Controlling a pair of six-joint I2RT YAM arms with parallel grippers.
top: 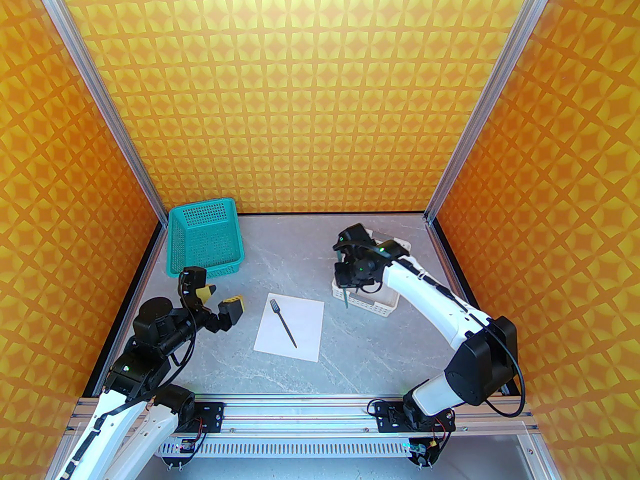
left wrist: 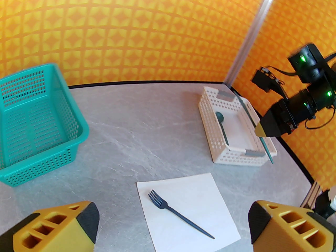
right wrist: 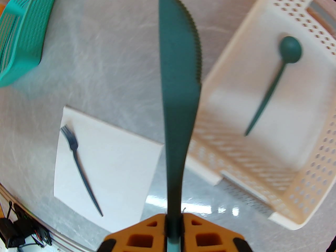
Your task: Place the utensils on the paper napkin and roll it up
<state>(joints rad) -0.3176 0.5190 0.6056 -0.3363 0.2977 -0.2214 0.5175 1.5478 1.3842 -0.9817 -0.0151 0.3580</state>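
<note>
Knife (right wrist: 178, 88), pinched in the right tool (right wrist: 173, 226), hangs by the white tray (right wrist: 302, 206) holding the spoon (right wrist: 270, 88); fork (top: 283, 322) lies on the napkin (top: 305, 328); left tool (top: 222, 295) spread.

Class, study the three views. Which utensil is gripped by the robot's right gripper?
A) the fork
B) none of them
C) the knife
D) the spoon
C: the right gripper is shut on the knife, while the fork lies on the paper napkin and the spoon lies in the white tray.
</note>
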